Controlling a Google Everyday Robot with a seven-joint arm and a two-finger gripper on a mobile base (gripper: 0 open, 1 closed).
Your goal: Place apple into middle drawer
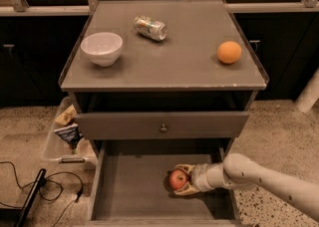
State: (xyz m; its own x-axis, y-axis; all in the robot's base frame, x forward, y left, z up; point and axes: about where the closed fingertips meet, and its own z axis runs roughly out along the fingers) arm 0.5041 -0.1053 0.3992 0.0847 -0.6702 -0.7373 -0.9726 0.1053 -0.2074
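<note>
The round red apple [178, 179] is clasped between the fingers of the tool [180, 180], which reaches in from the right inside the open shallow grey middle drawer [130, 183]. Above it is a closed grey drawer front with a brass knob [162, 128]. On the desk [174, 64] stand a white bowl [101, 48], a crushed metal can [150, 27] with an unreadable label, and an orange fruit [229, 52].

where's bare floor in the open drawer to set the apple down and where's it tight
The middle drawer floor is bare from its left wall across to the apple: the widest free patch. The right side is crowded: the end effector, shut on the apple, sits by the right wall. The back strip lies under the knobbed drawer front.
</note>
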